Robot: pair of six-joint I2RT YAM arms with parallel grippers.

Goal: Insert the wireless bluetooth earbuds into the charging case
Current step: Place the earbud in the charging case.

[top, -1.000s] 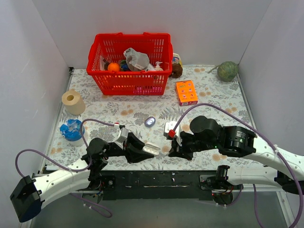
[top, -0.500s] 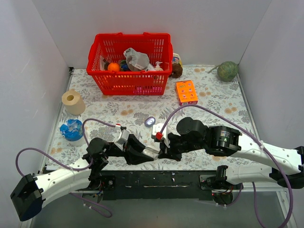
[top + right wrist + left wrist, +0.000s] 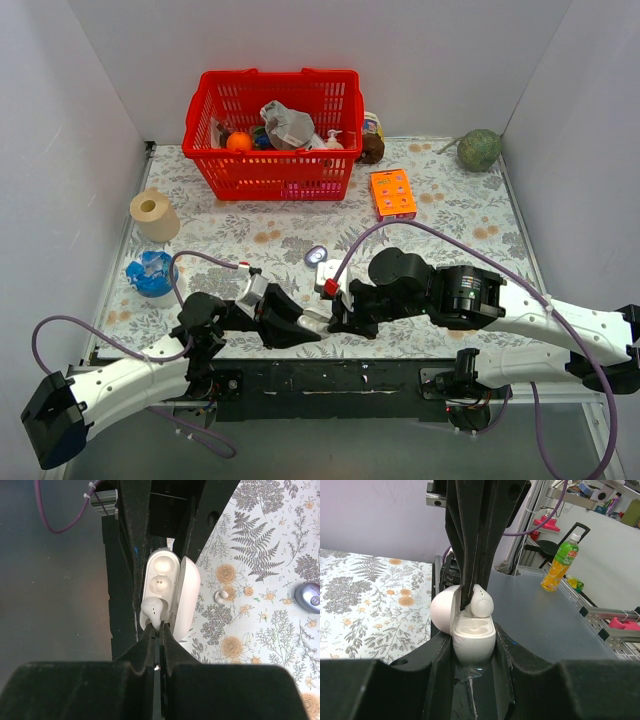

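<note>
The left pincer hides the bottom of the white case. At the right edge of the right wrist view a purple oval thing is cut off. From the top, the earbud is too small to make out.

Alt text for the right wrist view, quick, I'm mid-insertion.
The right gripper pinches a white earbud at the near end of the open white charging case, which the left gripper clamps from the far side. A second earbud lies loose on the floral table beside the case.
</note>
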